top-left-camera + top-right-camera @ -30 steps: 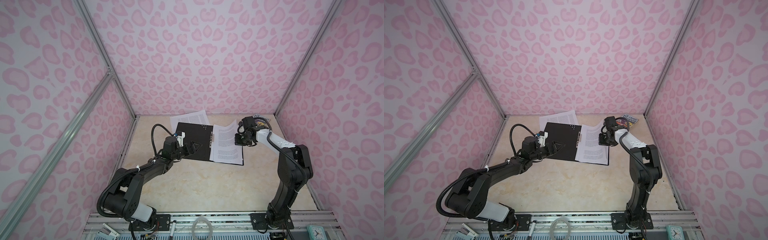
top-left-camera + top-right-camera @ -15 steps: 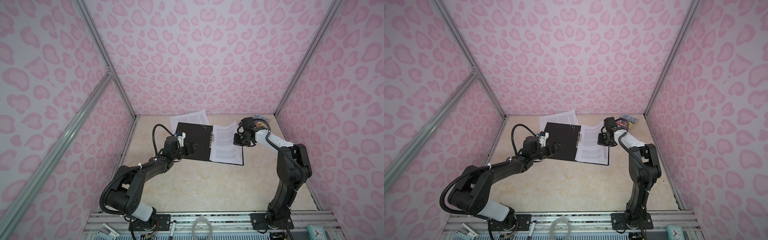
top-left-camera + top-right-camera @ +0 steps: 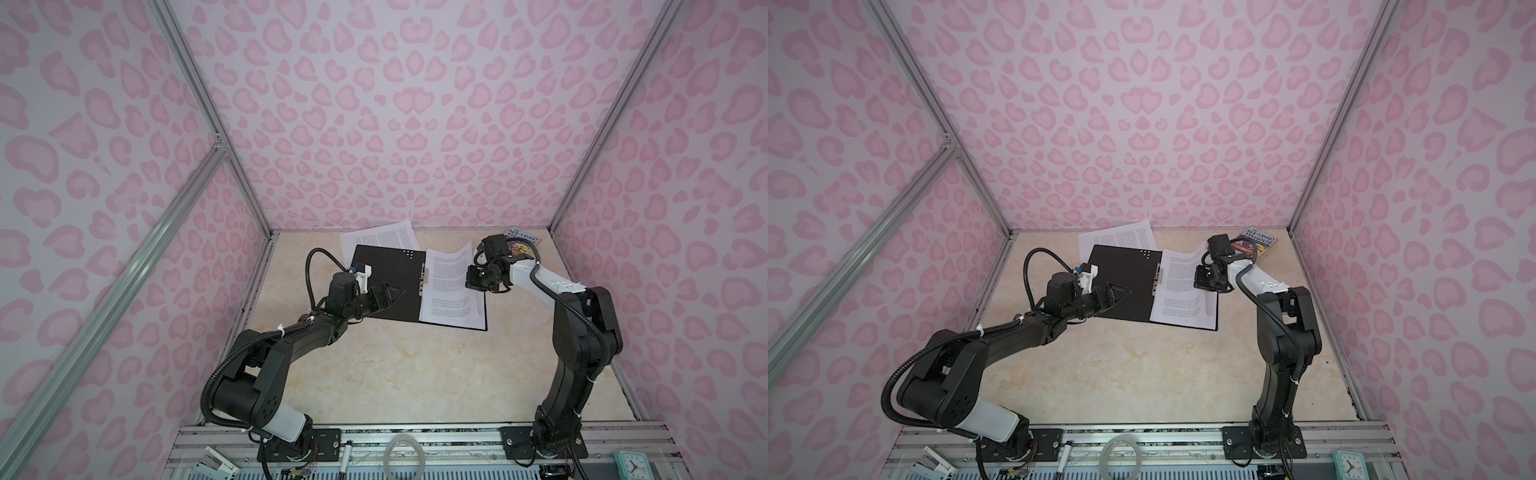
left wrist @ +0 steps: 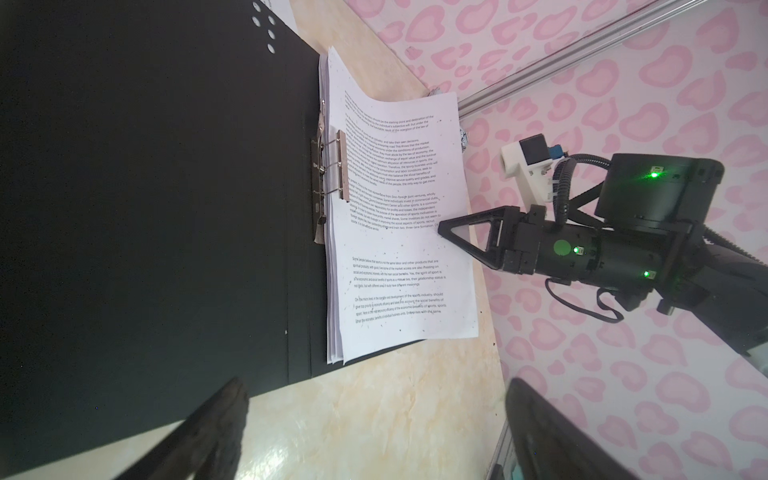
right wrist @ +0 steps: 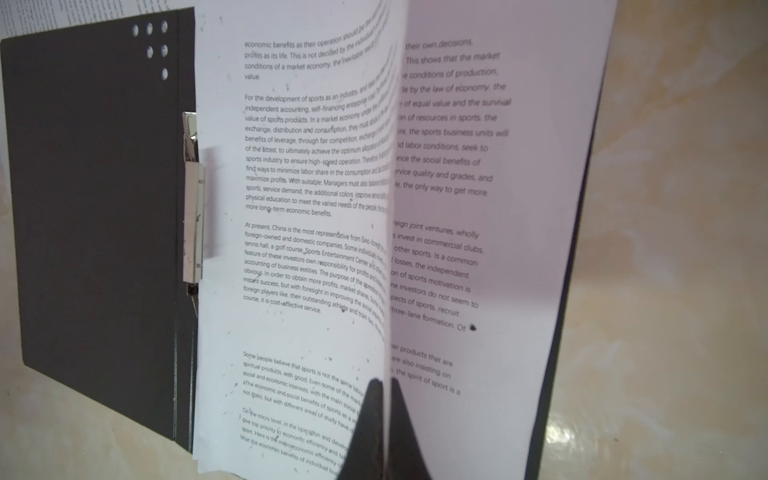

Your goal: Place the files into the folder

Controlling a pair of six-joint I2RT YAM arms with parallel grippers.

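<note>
Right wrist view: right hand (image 5: 387, 415) is clenched on the free edge of the top sheet (image 5: 478, 187), low centre of frame. That sheet stands up edge-on between the fingers (image 5: 370, 419), curled off the rest of the files (image 5: 291, 249). The files lie flat on the right half of the open folder (image 5: 95, 208), black inside up. The metal clip (image 5: 193, 216) sits on the spine at the stack's left edge.

In both top views the folder (image 3: 390, 286) lies open at the back centre of the desk (image 3: 395, 365). The files (image 3: 451, 299) are on its right half, their upper right corner lifted at the right hand (image 3: 471, 279). The hand comes in from the right, touching the paper edge.

Left hand (image 3: 384, 297) is released, jaws wide, holding nothing. It sits over the lower part of the folder's left cover, well left of the files. In the left wrist view its fingers (image 4: 199, 436) frame the folder's near edge, and the right hand (image 4: 442, 228) touches the sheet's outer edge, centre right.

One loose sheet (image 3: 380, 241) lies partly under the folder's far left corner. A colourful book (image 3: 521, 245) lies at the back right, behind the right hand.
</note>
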